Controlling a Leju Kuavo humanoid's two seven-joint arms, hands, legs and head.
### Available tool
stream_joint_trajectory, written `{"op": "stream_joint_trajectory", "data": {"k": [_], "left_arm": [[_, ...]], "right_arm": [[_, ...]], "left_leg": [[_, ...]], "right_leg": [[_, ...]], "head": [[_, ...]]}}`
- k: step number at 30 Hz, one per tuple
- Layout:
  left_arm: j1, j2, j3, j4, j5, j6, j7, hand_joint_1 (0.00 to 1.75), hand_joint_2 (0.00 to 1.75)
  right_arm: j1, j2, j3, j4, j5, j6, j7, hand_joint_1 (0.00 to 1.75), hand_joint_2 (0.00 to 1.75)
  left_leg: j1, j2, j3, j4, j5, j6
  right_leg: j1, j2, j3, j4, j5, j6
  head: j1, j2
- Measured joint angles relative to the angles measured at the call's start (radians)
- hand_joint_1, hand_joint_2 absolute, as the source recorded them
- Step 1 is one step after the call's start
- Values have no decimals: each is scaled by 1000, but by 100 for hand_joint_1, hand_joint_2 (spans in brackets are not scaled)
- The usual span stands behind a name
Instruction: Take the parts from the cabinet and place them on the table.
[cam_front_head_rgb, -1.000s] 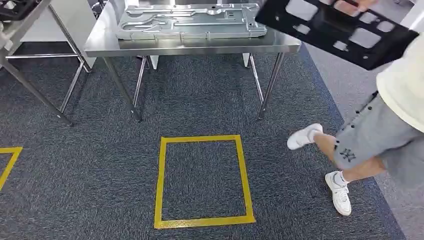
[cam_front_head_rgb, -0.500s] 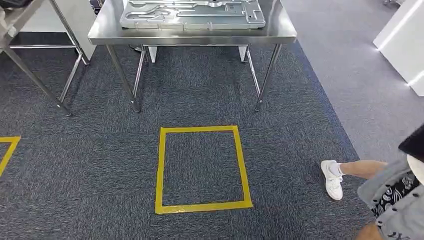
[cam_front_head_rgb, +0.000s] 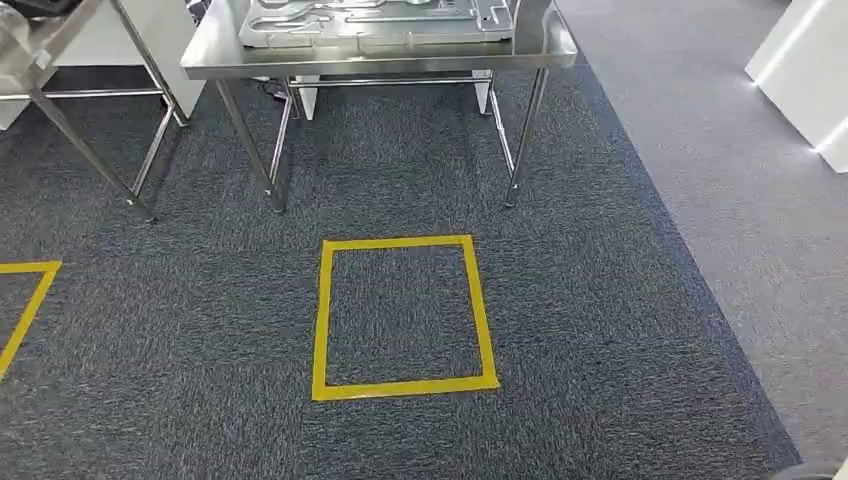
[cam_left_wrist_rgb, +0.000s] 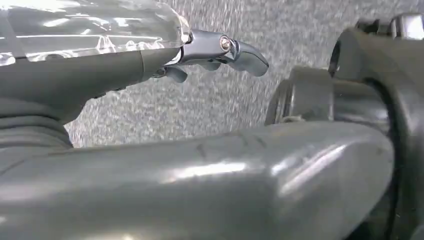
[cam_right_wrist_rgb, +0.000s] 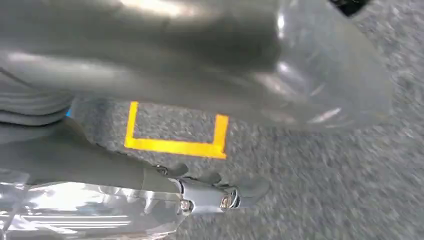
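Note:
A stamped silver metal part lies flat on a steel table at the far edge of the head view. My left hand hangs beside my body over grey carpet. Its fingers are stretched out and hold nothing. In the right wrist view my right hand also hangs low, its fingers extended and empty, above a yellow tape mark on the carpet. Neither hand is near the table or the part.
A yellow tape square marks the dark carpet in front of the table. A second steel frame table stands at the far left, with more yellow tape below it. A white cabinet sits at the far right on lighter floor.
A person carrying a black perforated panel has walked out of the picture on the right. The whole view has shifted slightly, so the camera moved. My hands hold nothing.

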Motion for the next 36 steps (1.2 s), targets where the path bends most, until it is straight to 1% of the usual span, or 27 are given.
{"op": "stream_joint_trajectory", "data": {"k": [1, 3, 4, 7, 8, 9, 11, 12, 13, 14, 16, 17, 18, 21, 22, 23, 24, 25, 27, 28, 29, 30, 31, 32, 33, 34, 36], "left_arm": [[-1, 0, -3, 0, 0, 0, 0, 0, 0], [-4, 0, -6, 0, -4, 1, 1, 0, 0], [-9, 0, -8, 0, -3, 2, 4, 0, 0], [-5, 0, -11, 0, -3, 2, 10, 0, 0], [-6, 0, -12, 0, -4, 2, 12, 0, 0], [-5, 0, -13, 0, -6, 2, 15, 0, 0], [-5, 0, -14, 0, -5, 2, 16, 0, 0], [-3, 1, -14, 0, -5, 2, 18, 0, 0], [-2, 1, -14, 0, -5, 2, 18, 0, 0], [0, 1, -14, 0, -5, 2, 18, 0, 0], [-1, 1, -14, 0, -6, 2, 19, 0, 0], [-1, 1, -14, 0, -5, 3, 19, 0, 0], [-3, -5, -14, -1, -5, 4, 19, 0, 0], [-5, -4, -14, -1, -6, 5, 18, 0, 0], [-4, -3, -14, -1, -6, 5, 18, 0, 0], [-3, 3, -14, 0, -6, 5, 18, 0, 0], [-4, 3, -14, -1, -7, 5, 15, 0, 0], [-6, 3, -14, -1, -5, 5, 16, 0, 0], [-5, 5, -14, 0, -5, 5, 17, 0, 0], [-3, 6, -14, 0, -6, 5, 17, 0, 0], [0, 8, -14, 0, -6, 5, 17, 0, 0], [1, 11, -14, 0, -6, 5, 17, 0, 0], [1, 13, -14, 0, -6, 5, 16, 0, 0], [0, 16, -14, 0, -6, 5, 16, 0, 0], [-3, 17, -14, -1, -6, 5, 16, 0, 0], [-4, 19, -14, 0, -6, 5, 16, 0, 0], [1, 23, -14, 0, -6, 4, 16, 0, 0]], "right_arm": [[0, 1, -1, 0, -3, 0, 0, 0, 0], [0, 1, -3, 0, -14, 0, 1, 0, 0], [2, 1, -6, 0, -19, 0, 2, 0, 0], [1, 1, -24, 0, -32, 2, 16, 0, 0], [1, 1, -29, 0, -32, 2, 23, 0, 0], [2, 1, -33, 0, -32, 2, 26, 0, 0], [6, 1, -39, 0, -30, 5, 34, 0, 0], [7, 1, -41, 1, -27, 8, 35, 0, 0], [7, 2, -42, 1, -26, 8, 37, 0, 0], [7, 2, -42, 1, -23, 8, 37, 0, 0], [6, 2, -42, 1, -21, 11, 37, 0, 0], [7, 1, -42, 1, -19, 11, 37, 0, 0], [8, -3, -43, 1, -18, 11, 39, 0, 0], [7, 0, -43, 1, -15, 11, 39, 0, 0], [5, 0, -43, 1, -15, 10, 39, 0, 0], [4, 5, -43, 1, -14, 11, 39, 0, 0], [7, 5, -43, 1, -13, 10, 39, 0, 0], [7, 5, -43, 1, -13, 10, 39, 0, 0], [7, 5, -44, 2, -13, 10, 39, 0, 0], [7, 6, -44, 2, -13, 10, 39, 0, 0], [5, 7, -44, 2, -13, 10, 39, 0, 0], [4, 8, -44, 2, -13, 10, 39, 0, 0], [3, 10, -44, 2, -13, 10, 39, 0, 0], [3, 13, -44, 2, -13, 10, 39, 0, 0], [3, 14, -44, 2, -14, 9, 39, 0, 0], [2, 16, -45, 2, -16, 9, 39, 0, 0], [-3, 18, -45, 2, -16, 9, 39, 0, 0]], "left_leg": [[0, 0, 55, -70, 21, 3], [-5, -1, 207, -277, -45, 10], [-4, -1, 221, -323, -79, 15], [-3, 0, 203, -324, -65, 41], [-3, 1, 199, -324, -57, 48], [-3, 0, 191, -324, -50, 55], [-6, -5, 174, -322, -38, 58], [-9, -9, 165, -321, -31, 58], [-10, -14, 159, -319, -27, 57], [-12, -20, 155, -318, -24, 56], [-14, -37, 153, -313, -20, 53], [-14, -45, 152, -312, -19, 52], [-18, -49, 141, -309, -17, 48], [-8, -76, 127, -309, -7, 31], [-13, -88, 127, -313, -3, 24], [-12, -78, 126, -300, -14, 24], [-14, -44, 103, -258, -48, 17], [-11, -32, 69, -188, -89, 12], [-4, -24, -8, -29, -156, 2], [-1, -23, -25, 5, -157, -2], [1, -20, -16, -13, -133, -5], [4, -14, 12, -71, -94, -8], [6, -3, 60, -164, -46, -10], [7, 30, 110, -258, -8, -11], [0, 61, 121, -292, -20, -2], [-1, 41, 116, -292, -11, 11], [-4, 27, 110, -289, -10, 20]], "right_leg": [[0, 0, -19, 9, 8, 4], [5, 1, -36, 32, 15, 13], [7, 0, -43, 39, 22, 20], [4, 0, -54, 41, 42, 38], [-2, 2, -63, 60, 16, 44], [-2, 3, -81, 112, -34, 49], [-4, 4, -138, 268, -123, 56], [-4, 4, -158, 336, -150, 58], [-4, 4, -154, 348, -149, 58], [-4, 5, -127, 317, -129, 56], [-1, 22, -15, 143, -52, 42], [1, 59, 37, 53, -28, 29], [-2, 92, 51, 30, -43, 18], [5, 64, 47, 17, -42, 16], [-2, 52, 51, 4, -36, 9], [-11, 35, 57, -8, -29, 7], [-10, 25, 59, -17, -26, -2], [-9, 11, 57, -17, -26, -3], [-7, -14, 52, -12, -27, -4], [-7, -25, 49, -10, -27, -4], [-7, -35, 48, -7, -28, -3], [-8, -45, 47, -3, -30, 0], [-10, -56, 47, 3, -33, 4], [-10, -66, 46, 11, -38, 9], [-2, -73, 44, 19, -44, 18], [-1, -78, 44, 23, -45, 23], [-2, -91, 45, 22, -42, 30]], "head": [[0, 0], [0, 0], [0, 0], [0, 0], [0, 0], [0, 0], [0, 0], [0, 0], [0, 0], [0, 0], [0, 0], [0, 0], [0, 0], [0, 0], [0, 0], [0, 0], [0, 0], [0, 0], [0, 0], [0, 0], [0, 0], [0, 0], [0, 0], [0, 0], [0, 0], [0, 0], [0, 0]]}}
